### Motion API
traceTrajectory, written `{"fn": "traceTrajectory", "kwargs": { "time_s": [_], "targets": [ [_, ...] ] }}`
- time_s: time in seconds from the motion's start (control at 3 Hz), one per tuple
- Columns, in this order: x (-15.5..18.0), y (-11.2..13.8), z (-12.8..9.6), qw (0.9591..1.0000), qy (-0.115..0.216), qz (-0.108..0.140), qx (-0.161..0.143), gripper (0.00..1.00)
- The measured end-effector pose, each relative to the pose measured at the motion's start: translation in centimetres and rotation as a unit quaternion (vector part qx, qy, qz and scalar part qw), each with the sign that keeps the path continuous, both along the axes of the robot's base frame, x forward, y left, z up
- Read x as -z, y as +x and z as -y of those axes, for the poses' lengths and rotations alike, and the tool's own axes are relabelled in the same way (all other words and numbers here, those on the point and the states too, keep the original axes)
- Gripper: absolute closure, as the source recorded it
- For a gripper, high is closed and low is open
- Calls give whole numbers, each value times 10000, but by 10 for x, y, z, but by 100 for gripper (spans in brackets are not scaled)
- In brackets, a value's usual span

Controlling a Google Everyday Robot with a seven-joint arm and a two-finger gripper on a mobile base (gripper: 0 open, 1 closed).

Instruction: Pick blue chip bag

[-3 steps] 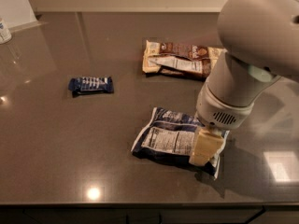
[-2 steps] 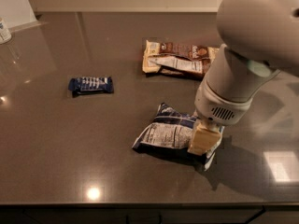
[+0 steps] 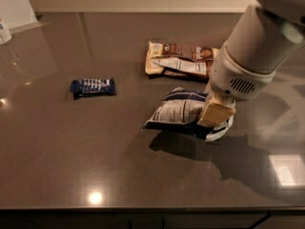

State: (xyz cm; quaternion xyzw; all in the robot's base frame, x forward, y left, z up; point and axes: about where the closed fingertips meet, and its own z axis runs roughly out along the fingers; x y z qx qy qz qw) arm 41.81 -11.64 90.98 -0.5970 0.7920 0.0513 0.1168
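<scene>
The blue chip bag [image 3: 177,111] is dark navy with a white nutrition label facing up. It hangs tilted a little above the dark counter [image 3: 71,151], with its shadow on the surface below it. My gripper [image 3: 215,117] is at the bag's right end, shut on its edge. One tan finger [image 3: 217,111] lies over the bag's white trim. The white arm comes in from the upper right and hides the bag's far right corner.
A small dark-blue snack bar wrapper [image 3: 93,86] lies to the left. A tan and brown bag [image 3: 178,61] lies just behind the chip bag. A white container [image 3: 4,31] stands at the far left edge. The counter's front edge [image 3: 143,208] runs along the bottom.
The gripper has risen with the blue chip bag in it. The bag has left the counter and now hangs above its shadow. The other packages have not moved.
</scene>
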Motion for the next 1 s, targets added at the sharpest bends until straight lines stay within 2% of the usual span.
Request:
{"fn": "traceTrajectory", "kwargs": {
  "time_s": [0.67,1.0],
  "targets": [
    [-60,16,-2,9981,305,435,-328,100],
    [-82,17,-6,9950,384,722,-579,100]
  ]
}}
